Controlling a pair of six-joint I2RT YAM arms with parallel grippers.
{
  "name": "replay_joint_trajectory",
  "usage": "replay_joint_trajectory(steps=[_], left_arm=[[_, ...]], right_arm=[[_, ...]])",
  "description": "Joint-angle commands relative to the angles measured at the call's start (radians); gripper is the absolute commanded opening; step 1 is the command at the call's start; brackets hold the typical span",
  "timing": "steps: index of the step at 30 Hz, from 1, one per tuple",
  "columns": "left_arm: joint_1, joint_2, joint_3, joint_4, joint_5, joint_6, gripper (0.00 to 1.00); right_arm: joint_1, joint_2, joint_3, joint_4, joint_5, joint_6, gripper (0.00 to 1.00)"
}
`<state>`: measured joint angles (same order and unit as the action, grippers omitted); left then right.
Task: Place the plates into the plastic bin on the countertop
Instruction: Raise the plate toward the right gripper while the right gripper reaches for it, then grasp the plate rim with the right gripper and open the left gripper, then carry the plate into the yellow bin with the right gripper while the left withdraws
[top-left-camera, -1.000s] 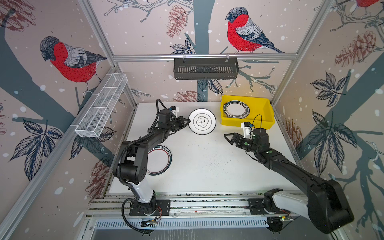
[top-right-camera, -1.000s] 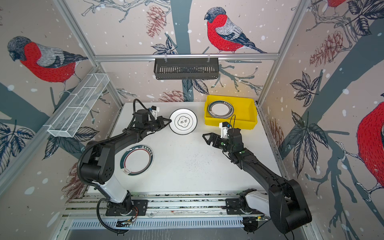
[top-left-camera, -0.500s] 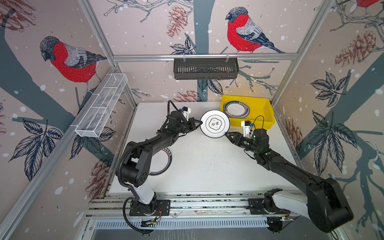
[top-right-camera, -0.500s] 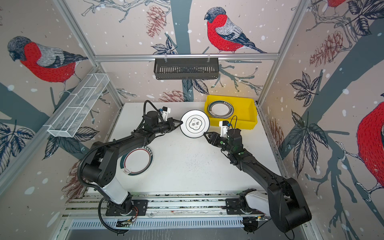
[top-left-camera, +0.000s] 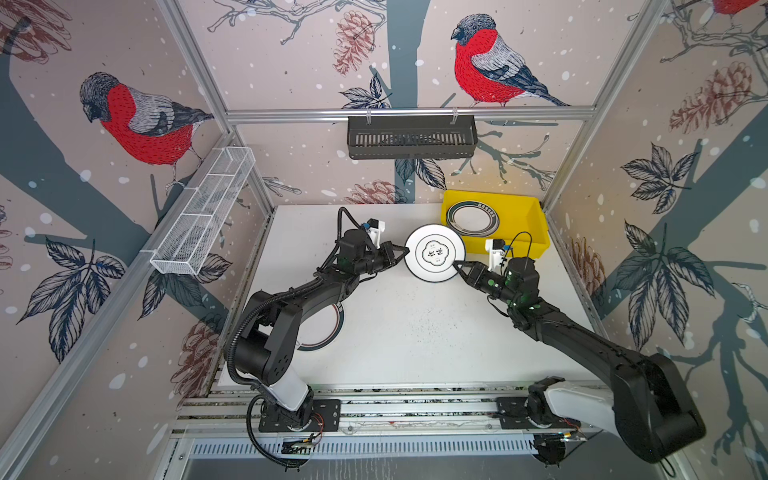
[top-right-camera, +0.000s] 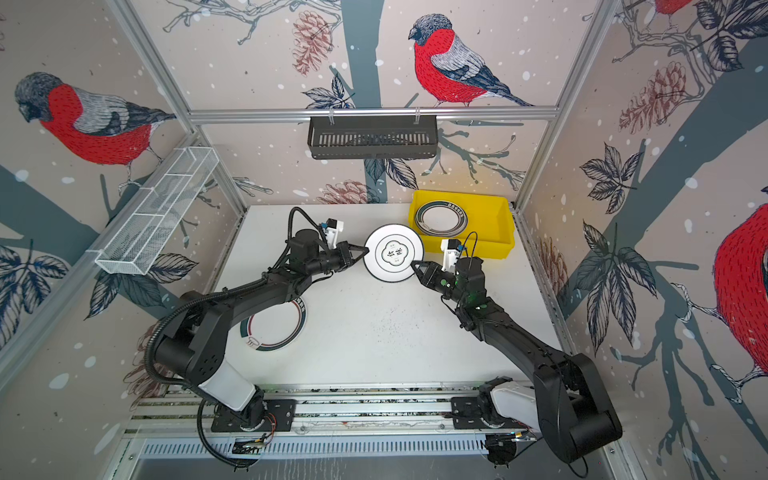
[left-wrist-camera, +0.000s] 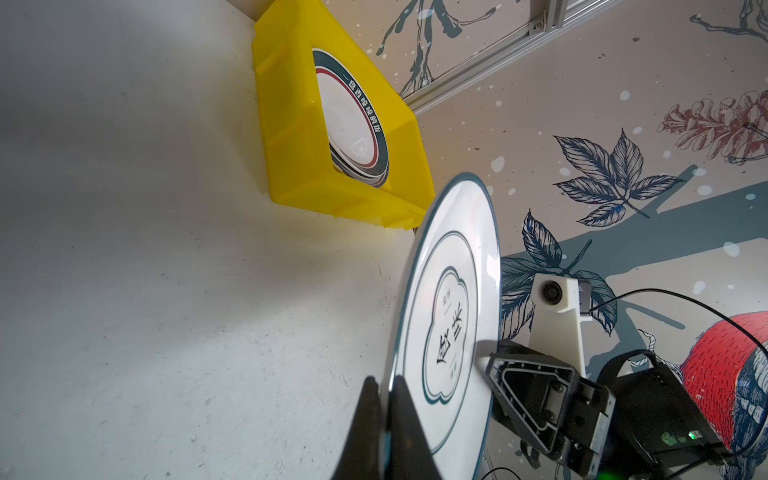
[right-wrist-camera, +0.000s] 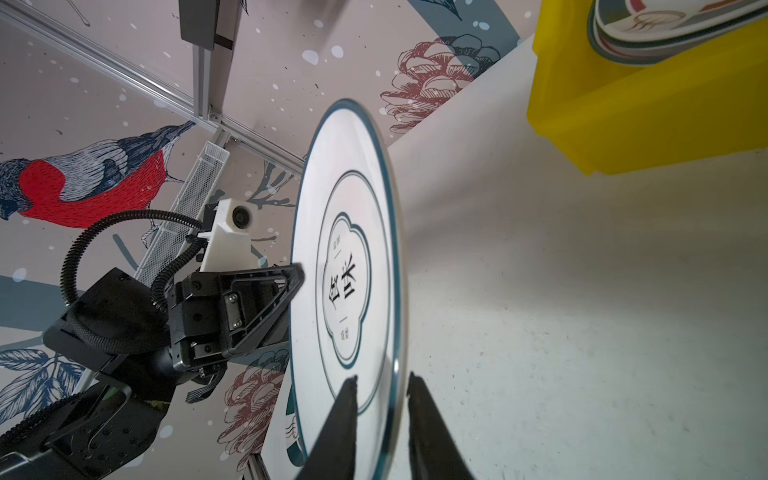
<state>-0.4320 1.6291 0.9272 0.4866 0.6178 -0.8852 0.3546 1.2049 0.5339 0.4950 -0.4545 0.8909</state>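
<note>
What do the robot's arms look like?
Both are black with white base segments. The left arm wears a ribbed black hose; the right arm has a thin black wire and green lights. White camera blocks sit by the black, triangle-framed jaws.

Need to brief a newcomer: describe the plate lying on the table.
Find the white countertop, then its near left part, under the left arm. The plate lies flat there, broad dark-green rim with a thin red ring; the held plate is in the air, the rest in the yellow bin.

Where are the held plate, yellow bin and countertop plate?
held plate (top-left-camera: 435, 253), a top view, printed centre.
yellow bin (top-left-camera: 519, 216), a top view, bare floor beside the plates.
countertop plate (top-right-camera: 276, 328), a top view, white centre.
</note>
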Motion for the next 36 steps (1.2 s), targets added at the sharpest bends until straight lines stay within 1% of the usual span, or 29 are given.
replay_joint_trajectory(steps=[1, 6, 9, 10, 13, 16, 17, 19, 20, 23, 29, 32, 33, 36], left_arm=[[-0.002, -0.009, -0.006, 0.063, 0.000, 0.007, 0.00], [-0.005, -0.009, -0.021, 0.076, 0.000, 0.010, 0.00], [-0.005, -0.010, -0.014, 0.062, -0.004, 0.024, 0.00], [-0.006, -0.012, -0.013, 0.058, -0.003, 0.031, 0.12], [-0.005, -0.029, -0.018, 0.062, -0.006, 0.047, 0.36], [-0.005, -0.051, -0.019, 0.050, -0.020, 0.068, 0.78], [-0.004, -0.058, -0.019, 0.041, -0.028, 0.077, 0.96], [-0.004, -0.073, -0.019, 0.026, -0.039, 0.095, 0.97], [-0.002, -0.081, -0.019, 0.019, -0.045, 0.103, 0.97], [0.002, -0.101, -0.024, -0.005, -0.060, 0.119, 0.97], [0.028, -0.149, -0.056, -0.041, -0.074, 0.133, 0.97], [0.049, -0.183, -0.079, -0.063, -0.087, 0.149, 0.97], [0.058, -0.193, -0.085, -0.079, -0.094, 0.155, 0.97], [0.086, -0.221, -0.090, -0.135, -0.102, 0.179, 0.97]], right_arm=[[0.002, 0.016, 0.016, 0.040, -0.009, 0.005, 0.18], [0.001, 0.027, 0.027, 0.030, -0.008, 0.003, 0.05], [0.001, 0.027, 0.035, 0.014, 0.005, 0.000, 0.03], [0.001, 0.027, 0.037, 0.014, 0.008, 0.000, 0.03], [0.000, 0.030, 0.047, 0.005, 0.011, -0.003, 0.01], [-0.005, 0.040, 0.065, -0.017, 0.012, -0.017, 0.01], [-0.010, 0.044, 0.073, -0.026, 0.012, -0.022, 0.00], [-0.023, 0.044, 0.095, -0.039, 0.003, -0.033, 0.00], [-0.033, 0.073, 0.115, -0.052, -0.004, -0.044, 0.00], [-0.071, 0.097, 0.182, -0.095, -0.007, -0.081, 0.00], [-0.202, 0.176, 0.297, -0.124, -0.008, -0.090, 0.00], [-0.247, 0.240, 0.358, -0.161, 0.049, -0.111, 0.00], [-0.262, 0.268, 0.385, -0.188, 0.101, -0.113, 0.00], [-0.305, 0.360, 0.451, -0.176, 0.120, -0.102, 0.00]])
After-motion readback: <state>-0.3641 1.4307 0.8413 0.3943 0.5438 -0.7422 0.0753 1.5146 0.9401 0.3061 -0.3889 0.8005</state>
